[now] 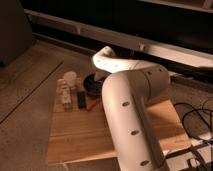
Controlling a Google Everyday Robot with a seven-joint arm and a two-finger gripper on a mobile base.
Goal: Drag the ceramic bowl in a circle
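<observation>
Nearest the camera, the thick white arm rises from the lower edge, its casing dotted with small dark holes and bearing no readable lettering. It climbs over the wooden counter, bends at a rounded elbow, then turns left and downward through a slimmer white link toward the counter's far left part. The pincer sits at the end of that link, low over the ceramic bowl, but the link hides it, so whether it is spread, pressed together or pinching anything cannot be told. The dark, glossy bowl rests on the counter's far side, only its left portion showing beside the arm. Just left of it lies a flat black block, with what seems to be a small red-orange item near its lower end. Farther left stands a pale upright object, and behind it a small white cup. Dark cables trail on the floor at right.
</observation>
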